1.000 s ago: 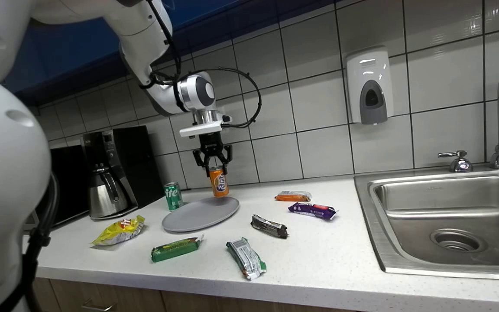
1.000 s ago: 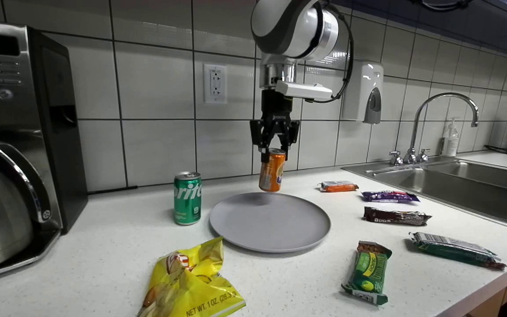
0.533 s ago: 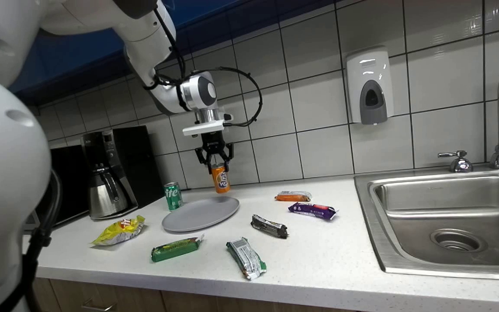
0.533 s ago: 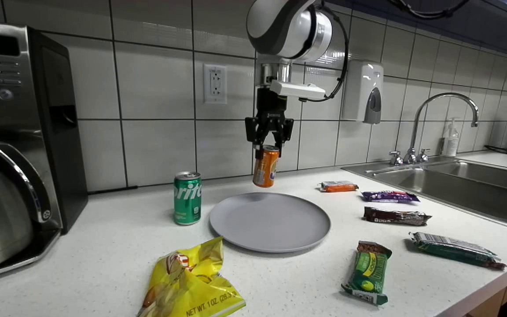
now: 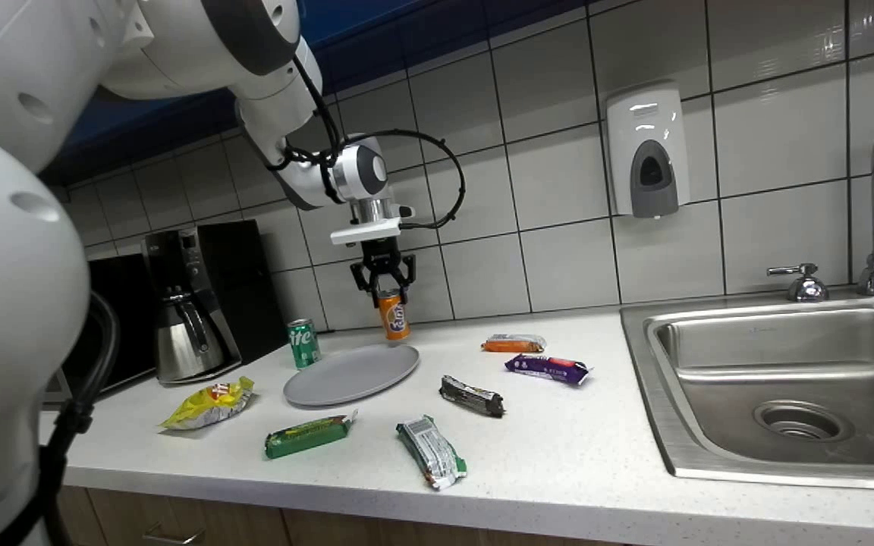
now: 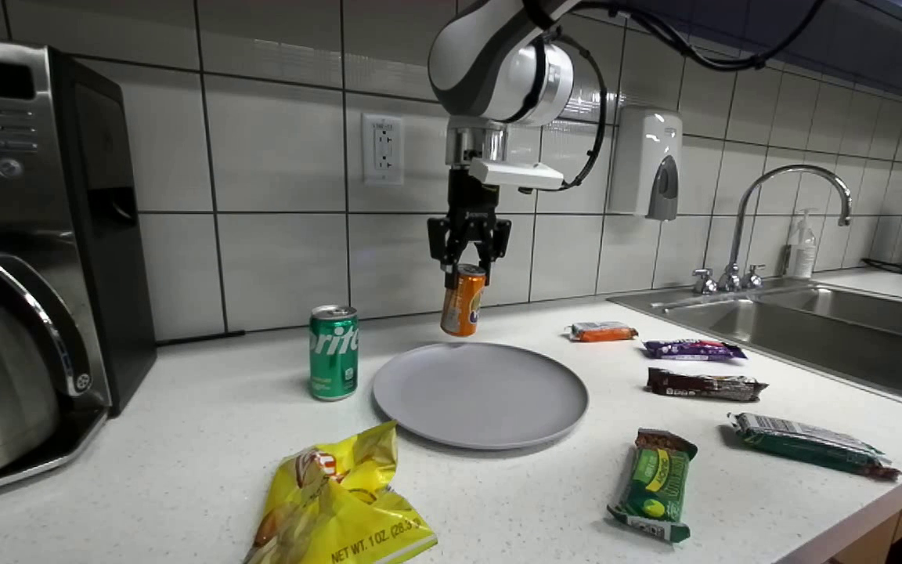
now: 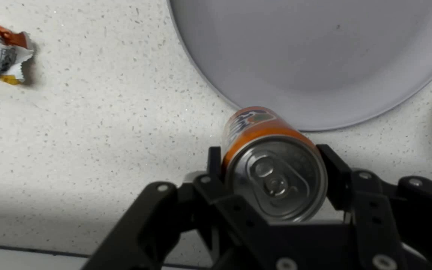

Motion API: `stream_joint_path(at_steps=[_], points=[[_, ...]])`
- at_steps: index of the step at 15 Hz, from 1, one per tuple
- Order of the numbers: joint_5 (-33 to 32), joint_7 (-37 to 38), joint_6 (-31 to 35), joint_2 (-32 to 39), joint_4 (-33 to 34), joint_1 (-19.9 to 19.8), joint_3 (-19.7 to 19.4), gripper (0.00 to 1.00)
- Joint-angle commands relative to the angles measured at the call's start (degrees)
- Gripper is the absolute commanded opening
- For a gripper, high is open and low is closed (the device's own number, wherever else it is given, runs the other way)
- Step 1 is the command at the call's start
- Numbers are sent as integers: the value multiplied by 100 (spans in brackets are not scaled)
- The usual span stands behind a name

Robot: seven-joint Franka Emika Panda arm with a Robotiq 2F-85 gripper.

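Orange can (image 6: pixel 463 305) — tilted in end effector (image 6: pixel 467 277)

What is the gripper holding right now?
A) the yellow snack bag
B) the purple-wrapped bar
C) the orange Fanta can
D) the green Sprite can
C: in the wrist view the gripper has the orange Fanta can between its fingers, while in both exterior views the green Sprite can stands on the counter.

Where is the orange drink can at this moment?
In both exterior views, the orange drink can is gripped in the hand near the wall-side rim of the gray plate, to the picture's right of the green can.
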Motion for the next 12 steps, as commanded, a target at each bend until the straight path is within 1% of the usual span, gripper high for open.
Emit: stream_joint_path(at_steps=[1,6,12], points=[[-43,-151,-353,278,606,-44,-4,38],[-70,-119,-500,512,948,-49,-84,38],[-136,-66,-576,737,1178,-46,-196,38]])
